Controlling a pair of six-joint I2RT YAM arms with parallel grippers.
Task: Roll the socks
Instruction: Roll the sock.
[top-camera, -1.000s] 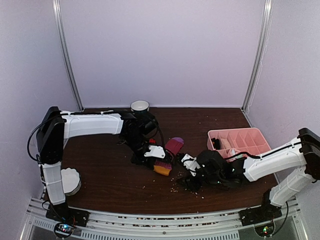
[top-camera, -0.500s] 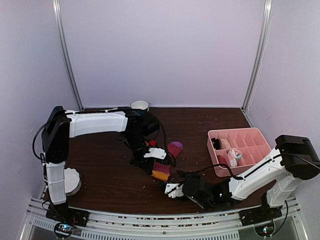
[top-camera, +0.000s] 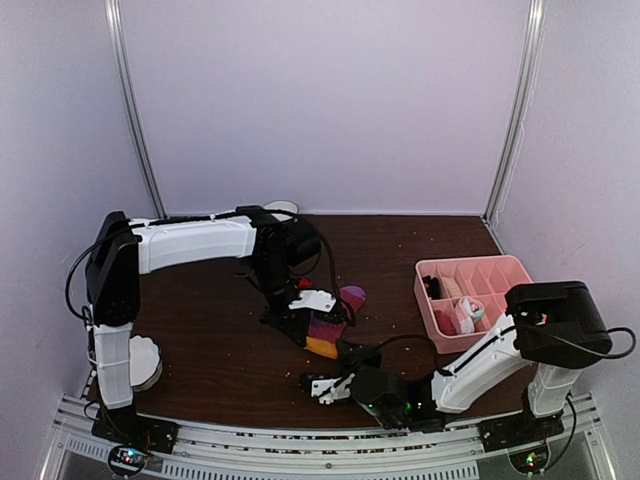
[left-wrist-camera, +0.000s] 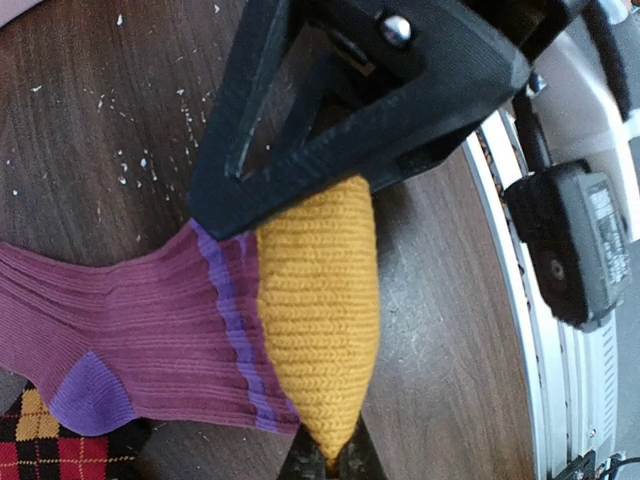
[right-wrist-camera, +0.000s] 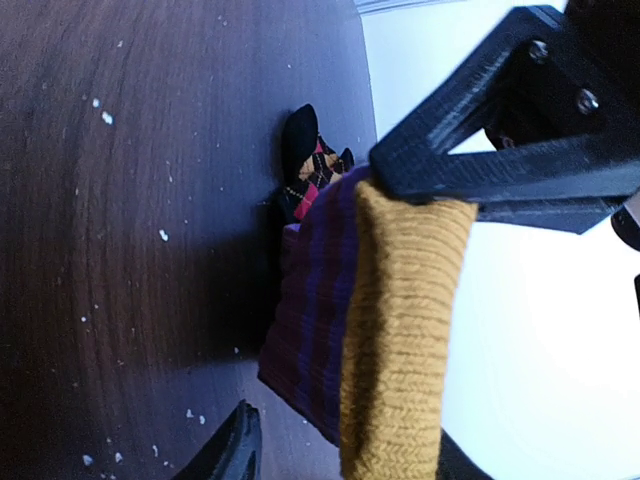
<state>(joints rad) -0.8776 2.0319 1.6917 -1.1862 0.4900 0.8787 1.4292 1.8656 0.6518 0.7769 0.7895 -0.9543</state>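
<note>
Two grippers are seen at the purple sock (top-camera: 337, 322). The left gripper (top-camera: 316, 312) is clamped tight on its orange end (left-wrist-camera: 320, 300), which is held up off the table (top-camera: 220, 340), just nearward of the middle. The right gripper (top-camera: 322, 386) is set low on the near-edge side of that end, jaws roughly half apart and nothing gripped. The orange end is framed between its fingers (right-wrist-camera: 232, 445) in the wrist view, but whether it is touched cannot be told. The purple body is draped away toward the far edge. The argyle sock (right-wrist-camera: 312, 168) is laid flat on the table, tucked against the purple one and partly under it. A pink tray (top-camera: 500, 268) is parked by the right edge, a pale bundle (top-camera: 468, 312) lodged in one near compartment. A white bowl (top-camera: 143, 362) is placed at the near left corner.
</note>
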